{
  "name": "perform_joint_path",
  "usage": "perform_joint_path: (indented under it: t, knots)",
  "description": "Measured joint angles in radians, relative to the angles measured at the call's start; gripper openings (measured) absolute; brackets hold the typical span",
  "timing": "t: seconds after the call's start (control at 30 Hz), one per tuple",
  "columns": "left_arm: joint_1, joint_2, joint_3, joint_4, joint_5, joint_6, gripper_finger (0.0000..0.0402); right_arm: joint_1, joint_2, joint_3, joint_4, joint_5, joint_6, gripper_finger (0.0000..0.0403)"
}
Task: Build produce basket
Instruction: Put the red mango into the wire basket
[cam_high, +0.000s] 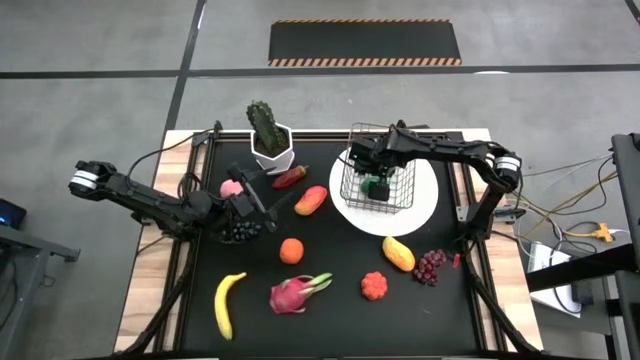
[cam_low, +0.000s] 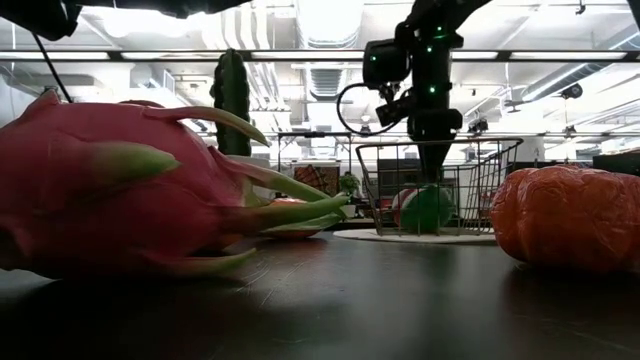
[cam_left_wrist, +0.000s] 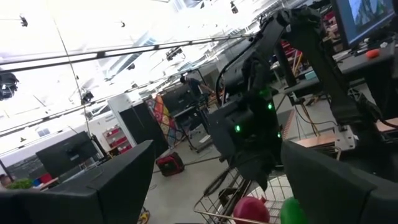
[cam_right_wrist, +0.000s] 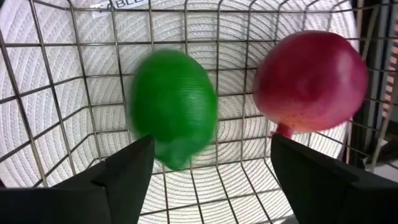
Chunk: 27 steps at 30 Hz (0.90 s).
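Two arms: both are seen whole only in the high view, over a black mat (cam_high: 330, 300) on a wooden table (cam_high: 150, 290).
Right gripper (cam_right_wrist: 208, 171): reached down into the basket (cam_high: 378, 178); fingers are spread, with nothing gripped.
Lime (cam_right_wrist: 173, 106): shown by the right wrist view just beyond the parted fingers, blurred, inside the basket.
Pomegranate (cam_right_wrist: 310, 79): lies beside the lime in the basket; in the high view it is hidden under the arm.
Basket: stands on a white plate (cam_high: 425, 200); the plate's ribbed face is seen through the wire floor only in the right wrist view.
Left gripper (cam_high: 252, 207): fingers wide apart, nothing held; set over the grapes (cam_high: 240, 230), near the peach (cam_high: 231, 187).
Left wrist view: the right arm above the basket rim is shown, with the lime and pomegranate at the edge.
Low view: filled by the dragon fruit (cam_low: 110, 190); the basket sits far behind.
Loose produce: banana (cam_high: 227, 303), orange (cam_high: 291, 250), mango (cam_high: 398, 254).
Cactus (cam_high: 266, 128): stands in a white pot at the far edge.
Room: grey floor, a striped floor mat (cam_high: 365, 42), ceiling lights, monitors.
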Motion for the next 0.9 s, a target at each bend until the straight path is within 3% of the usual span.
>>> perform_joint_path:
  t: [0.33,0.47,0.63,0.8,0.9]
  knots:
    - [0.0,0.004,0.0,0.001,0.0,-0.001,0.0329,0.032,-0.173,0.0,0.003,-0.004,0.186,0.0305]
    - [0.0,0.006,0.0,0.0,0.001,-0.035,0.0329,0.098,-0.28,-0.04,0.11,-0.004,0.247,0.0293]
    - [-0.007,0.035,-0.001,-0.021,0.061,-0.259,0.0329,0.246,-0.447,-0.225,0.433,-0.004,0.241,0.0277]
    - [-0.01,0.145,0.0,-0.048,0.314,-0.553,0.0329,0.387,-0.567,-0.497,0.911,-0.004,0.134,0.0263]
    - [-0.028,0.232,0.022,0.002,0.372,-0.663,0.0329,0.446,-0.598,-0.652,1.19,-0.005,0.045,0.0257]
